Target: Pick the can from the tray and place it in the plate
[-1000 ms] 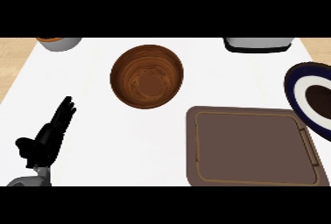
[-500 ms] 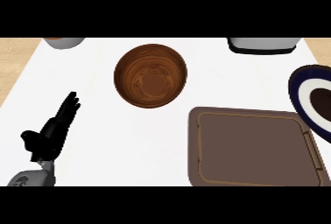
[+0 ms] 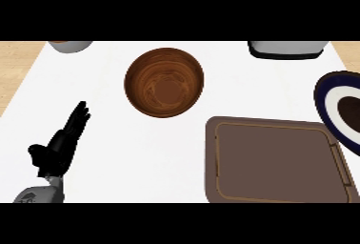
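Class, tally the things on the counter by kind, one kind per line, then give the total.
Plates: 2, one wooden, one dark blue, cut by the right edge
Trays: 1
Grey items cut off at the top edge: 2
Cans: 0 visible
Total: 5

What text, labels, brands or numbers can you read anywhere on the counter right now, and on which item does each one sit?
None: no words, labels, brands, numbers or signs can be read in the head view.
Brown tray: plain surface, no markings.
Wooden plate: only wood grain.
Dark blue and white dish at the right edge: bands of colour, no print.
Grey items at the top edge: cut off, no lettering visible.
Left hand: plain black.
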